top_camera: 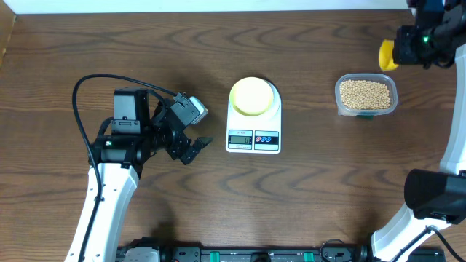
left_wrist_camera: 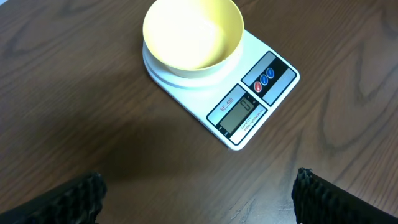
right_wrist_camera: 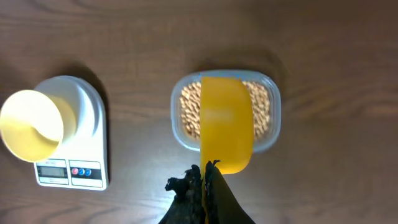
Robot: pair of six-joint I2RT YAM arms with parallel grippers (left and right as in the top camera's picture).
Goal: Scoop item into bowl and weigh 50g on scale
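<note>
Many round beans (right_wrist_camera: 189,112) lie below smooth yellow scoop (right_wrist_camera: 227,124) clamped in right gripper (right_wrist_camera: 203,180); left gripper (left_wrist_camera: 199,196) gapes.

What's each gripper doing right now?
Left gripper: open, holding nothing.
Right gripper: fingers closed on the yellow scoop.

Bright even light; soft shadows; scoop (right_wrist_camera: 227,121) blurred.

Open tabletop (top_camera: 309,102) btw scale (top_camera: 253,138) & bean tub (top_camera: 366,113); bowl (top_camera: 252,94) atop scale.
</note>
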